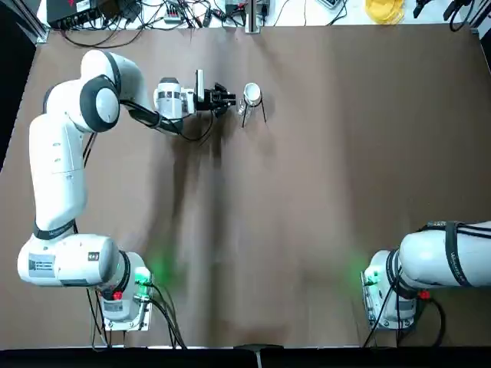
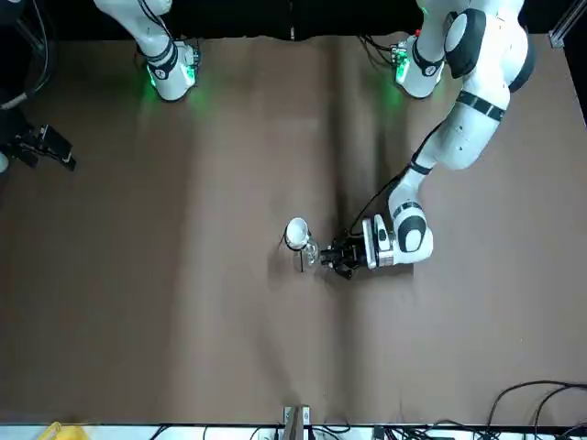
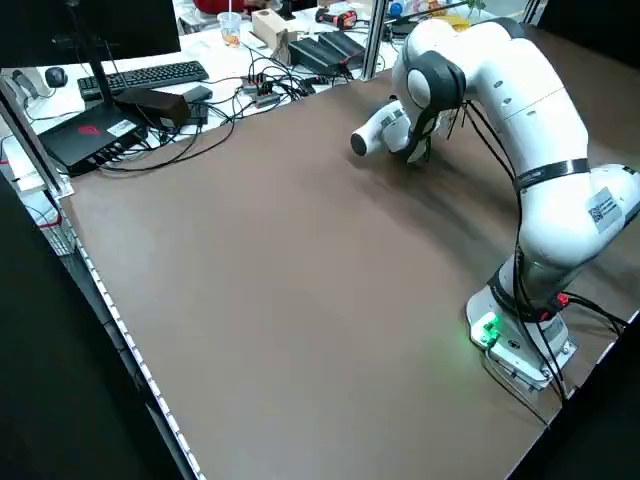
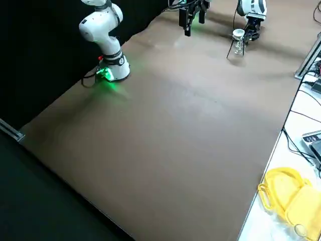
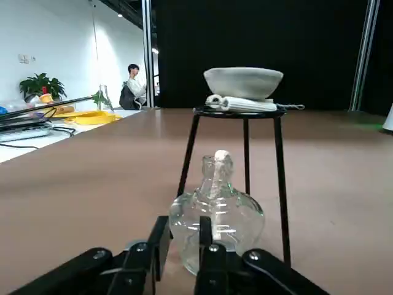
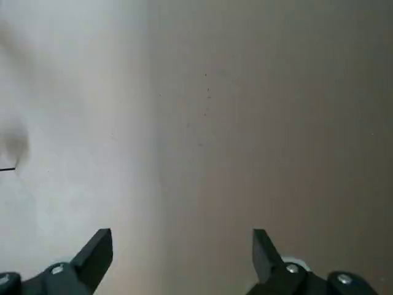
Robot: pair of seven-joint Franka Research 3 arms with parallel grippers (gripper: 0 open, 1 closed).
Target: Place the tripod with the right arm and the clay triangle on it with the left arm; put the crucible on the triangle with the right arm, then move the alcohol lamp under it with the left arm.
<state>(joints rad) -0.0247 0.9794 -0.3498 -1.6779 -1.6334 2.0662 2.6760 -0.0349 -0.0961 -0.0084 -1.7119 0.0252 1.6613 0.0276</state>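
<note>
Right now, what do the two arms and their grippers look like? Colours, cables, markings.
The left arm is white with round grey joint caps, a black band, a label near its base, black cable along the wrist and a green base light. Its left gripper is black. The right arm is white with black bands and cables; the right gripper has dark angular fingers.

Overhead looks straight down on the table; front camera faces back across it. Two raised side cameras look diagonally. All four share the tripod; the left wrist camera sits close, low.
</note>
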